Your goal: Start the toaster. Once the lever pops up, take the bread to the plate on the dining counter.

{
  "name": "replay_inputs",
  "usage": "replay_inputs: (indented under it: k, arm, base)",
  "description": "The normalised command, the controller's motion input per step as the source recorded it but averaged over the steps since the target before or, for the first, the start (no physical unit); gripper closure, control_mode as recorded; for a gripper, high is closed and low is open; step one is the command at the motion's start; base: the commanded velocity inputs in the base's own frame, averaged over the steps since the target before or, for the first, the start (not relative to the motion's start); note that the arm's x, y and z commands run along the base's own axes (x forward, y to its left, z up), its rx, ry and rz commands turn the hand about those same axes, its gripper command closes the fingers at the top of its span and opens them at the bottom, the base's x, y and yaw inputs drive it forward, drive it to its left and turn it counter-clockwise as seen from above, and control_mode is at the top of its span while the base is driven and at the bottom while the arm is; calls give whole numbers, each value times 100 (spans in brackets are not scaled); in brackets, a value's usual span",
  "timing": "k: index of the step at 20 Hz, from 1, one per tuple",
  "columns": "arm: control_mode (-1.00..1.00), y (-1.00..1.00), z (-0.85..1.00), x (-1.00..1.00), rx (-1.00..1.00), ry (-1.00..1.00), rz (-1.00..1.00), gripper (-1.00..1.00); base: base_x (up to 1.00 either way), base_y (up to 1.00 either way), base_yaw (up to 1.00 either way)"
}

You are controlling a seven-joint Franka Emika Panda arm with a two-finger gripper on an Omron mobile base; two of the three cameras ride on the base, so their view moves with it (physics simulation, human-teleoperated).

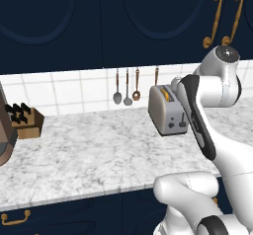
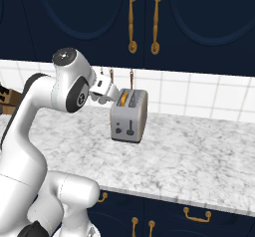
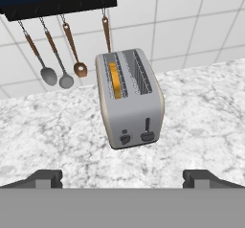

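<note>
End effector (image 3: 122, 176) is open, holding nothing, with fingertips (image 3: 45, 178) spread wide at the bottom of the hand view, apart from the toaster (image 3: 130, 97). Toaster stands at frame centre on the marble desk (image 3: 201, 107). Bread (image 3: 114, 80) sits in its left slot. Utensils (image 3: 57, 54) hang upper left.

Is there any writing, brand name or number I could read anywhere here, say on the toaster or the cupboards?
None can be read.
The toaster bears a lever and a knob on its end, with no label or numbers.
The cupboard doors, wall tiles and knife block are plain, with no text.
</note>
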Motion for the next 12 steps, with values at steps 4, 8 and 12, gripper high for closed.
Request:
replay_inputs:
  k: [4,8,12]
  arm:
    - [-100,0,0,0,0,0,0,-100]
    - [-100,0,0,0,0,0,0,-100]
    - [-100,0,0,0,0,0,0,-100]
  base:
    - [0,0,0]
    - [0,0,0]
    - [0,0,0]
